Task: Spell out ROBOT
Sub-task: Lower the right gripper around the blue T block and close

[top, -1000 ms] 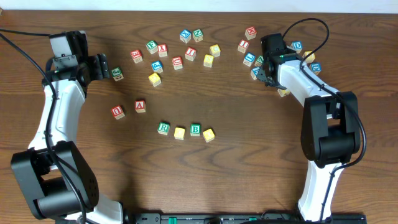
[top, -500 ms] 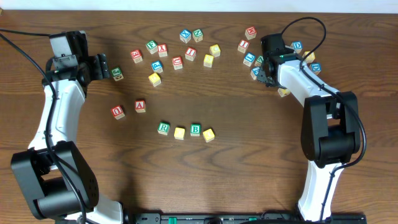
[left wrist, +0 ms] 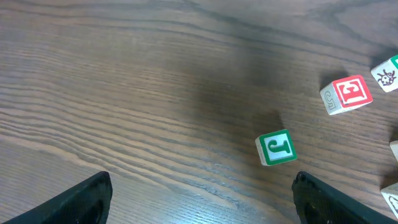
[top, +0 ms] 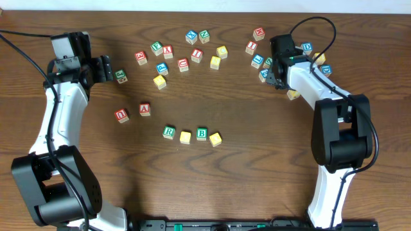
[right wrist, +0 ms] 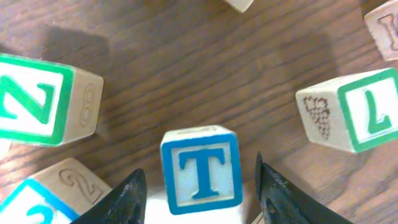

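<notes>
Dark brown, streaked with wood grain: tabletop [top: 244, 160]. Blue frame and blue letter on a white face: T cube [right wrist: 202, 169]. Green frames, green letters on white: R cube [top: 169, 132], B cube [top: 201, 133]. Plain yellow tops: first yellow cube [top: 185, 136], second yellow cube [top: 215, 138]. Red frames, red letters: A cube [top: 145, 109], U cube [top: 121, 115], E cube [left wrist: 351, 92]. Green-framed too: J cube [left wrist: 276, 148], Z cube [right wrist: 37, 99], L cube [right wrist: 367, 118], the last with grapes stamped on its pale wooden side. Black: fingers [right wrist: 121, 199] of right hand [right wrist: 200, 186], likewise of left hand [left wrist: 199, 199]. White with black joints: left arm [top: 61, 122], right arm [top: 314, 83].
</notes>
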Tool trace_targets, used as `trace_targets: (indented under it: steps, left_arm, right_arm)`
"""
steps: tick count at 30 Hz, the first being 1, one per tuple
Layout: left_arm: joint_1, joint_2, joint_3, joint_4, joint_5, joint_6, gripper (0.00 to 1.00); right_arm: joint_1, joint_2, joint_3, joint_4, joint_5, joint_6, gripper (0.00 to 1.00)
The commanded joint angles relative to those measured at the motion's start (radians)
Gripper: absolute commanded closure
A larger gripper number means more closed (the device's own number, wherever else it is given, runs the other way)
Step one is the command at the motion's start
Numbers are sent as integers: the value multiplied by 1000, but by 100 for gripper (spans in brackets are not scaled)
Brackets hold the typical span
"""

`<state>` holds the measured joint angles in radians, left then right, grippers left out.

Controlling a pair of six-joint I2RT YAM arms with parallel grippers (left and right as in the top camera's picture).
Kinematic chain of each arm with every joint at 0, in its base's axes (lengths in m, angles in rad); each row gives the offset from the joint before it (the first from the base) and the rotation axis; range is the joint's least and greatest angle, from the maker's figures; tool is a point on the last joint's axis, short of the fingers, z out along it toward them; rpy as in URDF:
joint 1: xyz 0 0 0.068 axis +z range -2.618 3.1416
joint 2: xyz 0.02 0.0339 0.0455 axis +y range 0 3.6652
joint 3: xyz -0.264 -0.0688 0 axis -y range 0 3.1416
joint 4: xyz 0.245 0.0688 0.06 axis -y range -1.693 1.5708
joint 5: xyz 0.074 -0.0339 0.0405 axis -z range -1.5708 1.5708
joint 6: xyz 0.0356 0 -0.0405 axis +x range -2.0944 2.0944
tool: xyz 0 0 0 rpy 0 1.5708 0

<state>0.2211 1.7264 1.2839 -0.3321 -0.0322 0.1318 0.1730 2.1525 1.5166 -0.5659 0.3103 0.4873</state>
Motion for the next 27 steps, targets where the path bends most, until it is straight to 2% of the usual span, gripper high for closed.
trace_targets:
  steps: [1,12,14,18,27]
  left_arm:
    - [3,0,-5,5,-2,6,9]
    - [3,0,-5,5,-3,6,9]
    - [3,0,-5,5,-3,6,9]
    - [3,0,-5,4,-3,6,9]
    - [3,0,-5,4,-3,6,9]
  right_arm:
    - [-21,7,14,6,20,-14,48]
    - [-35,7,35,-11,-45,-58,52]
    - [-36,7,35,-11,-45,-59,55]
    - [-36,7,35,-16,-45,-58,66]
    - [-36,7,35,-18,-44,-59,64]
